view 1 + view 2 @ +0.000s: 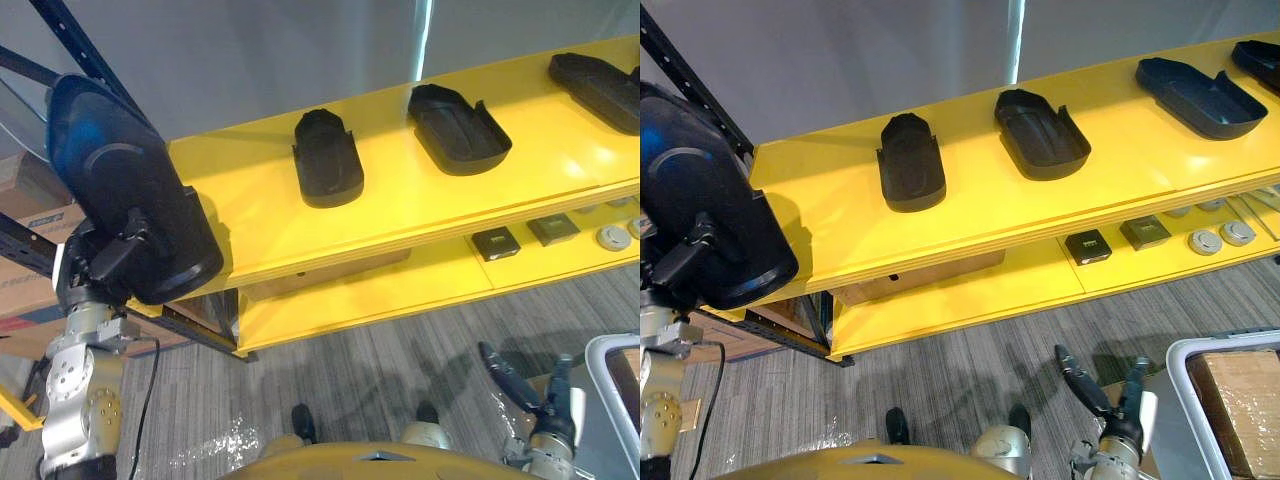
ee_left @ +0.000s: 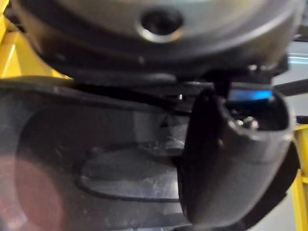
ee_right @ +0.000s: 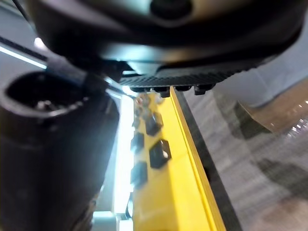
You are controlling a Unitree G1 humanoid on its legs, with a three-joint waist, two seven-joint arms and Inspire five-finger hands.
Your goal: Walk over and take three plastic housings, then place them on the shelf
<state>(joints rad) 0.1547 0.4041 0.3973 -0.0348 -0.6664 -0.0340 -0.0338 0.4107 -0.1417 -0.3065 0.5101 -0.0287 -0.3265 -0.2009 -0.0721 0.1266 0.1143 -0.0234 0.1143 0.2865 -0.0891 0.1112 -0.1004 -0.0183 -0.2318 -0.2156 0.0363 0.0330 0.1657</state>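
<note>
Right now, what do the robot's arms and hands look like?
The left arm is silver-grey metal with round bolted joints. The left hand is dark and blocky; the right hand is dark, slim-fingered, with a white thumb cover.

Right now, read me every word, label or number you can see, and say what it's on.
None can be read.
Cardboard boxes beside the shelf: strips of print, too blurred to read.
Plastic housings, on the shelf and in the left hand: no markings visible.
</note>
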